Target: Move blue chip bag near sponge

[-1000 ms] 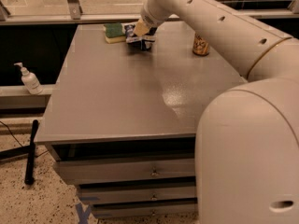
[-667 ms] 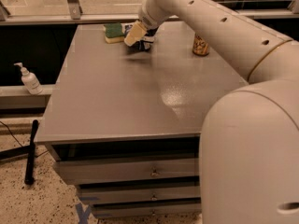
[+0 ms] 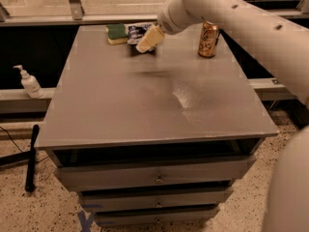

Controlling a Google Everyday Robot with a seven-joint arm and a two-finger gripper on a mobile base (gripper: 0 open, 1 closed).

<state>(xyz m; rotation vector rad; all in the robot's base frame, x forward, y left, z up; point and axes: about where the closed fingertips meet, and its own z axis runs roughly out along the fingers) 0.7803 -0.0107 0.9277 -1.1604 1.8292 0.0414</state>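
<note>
The blue chip bag (image 3: 134,32) lies at the far edge of the grey surface (image 3: 145,100), just beside the sponge (image 3: 116,34) on its right. That closeness suggests the placing step is at or near its end. The pincer (image 3: 147,40) is over the bag's right end, its cream tip slanting down to the left and hiding part of the foil. Whether it is closed on the bag or has let go cannot be told from this view. The arm reaches in from the right, so the pincer comes at the bag from the side away from the sponge.

The bag is dark navy crinkled foil with pale lettering, soft and likely to shift under a nudge. The sponge is a small firm block, green scouring top over yellow body. A gold-brown drink can (image 3: 208,33) stands upright, well apart to the right. The surface is smooth and matte, with a pale sheen near its middle.
</note>
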